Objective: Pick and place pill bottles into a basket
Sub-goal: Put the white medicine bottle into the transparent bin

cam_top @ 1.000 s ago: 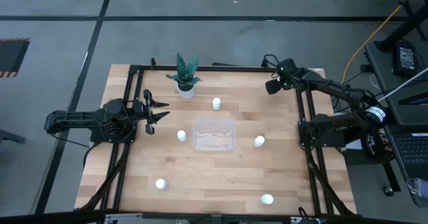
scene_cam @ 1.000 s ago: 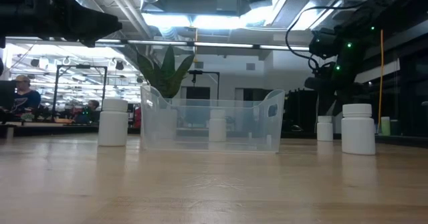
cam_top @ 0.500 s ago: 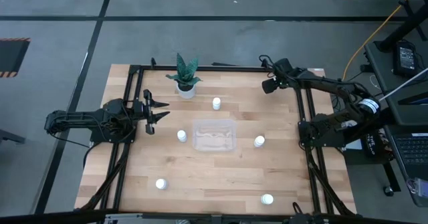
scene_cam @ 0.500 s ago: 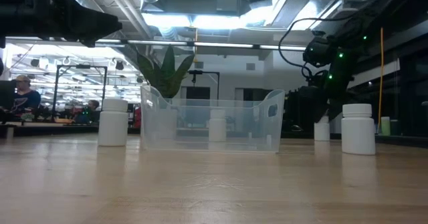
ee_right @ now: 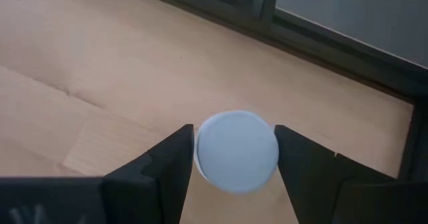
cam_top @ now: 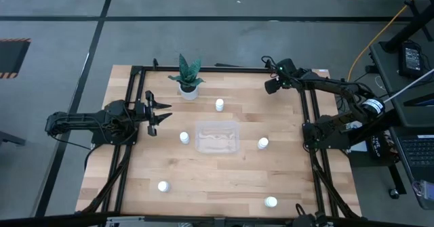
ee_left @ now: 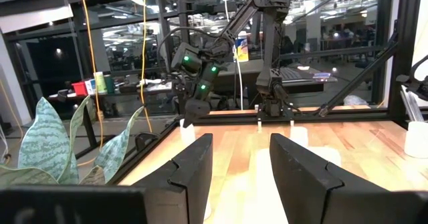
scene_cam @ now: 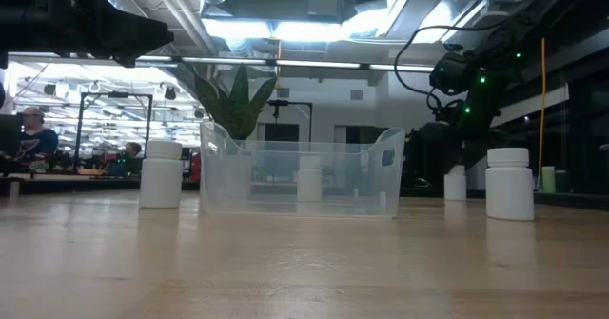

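Several small white pill bottles stand upright on the wooden table: one [cam_top: 219, 105] beyond the basket, one [cam_top: 184, 137] at its left, one [cam_top: 262, 143] at its right, two nearer the front [cam_top: 163, 186] [cam_top: 270, 202]. The clear basket [cam_top: 217, 137] sits mid-table. My right gripper [cam_top: 270, 87] is at the far right, slanting down, open, its fingers on either side of another bottle [ee_right: 237, 150], which stands on the table [scene_cam: 455, 183]. My left gripper [cam_top: 166, 115] waits open at the left edge, with nothing between its fingers [ee_left: 241, 140]. My right gripper comes at the bottle from above, slanting down, one finger [ee_right: 167, 170] on each side of the round white top [ee_right: 237, 127]. The finger edges lie right against the top's outline; whether they touch it I cannot tell. The bottle stands upright on the table.
A white pot with a green plant [cam_top: 188, 90] stands at the far left of the table. A black frame rail [cam_top: 203, 69] runs along the far edge, close behind my right gripper, and more rails run down both sides [cam_top: 313, 118].
My right gripper has come down and gone a little toward the table's left edge, over the bottle at the far right, so that the bottle now stands between its open fingers. Over the last half second it has kept still.
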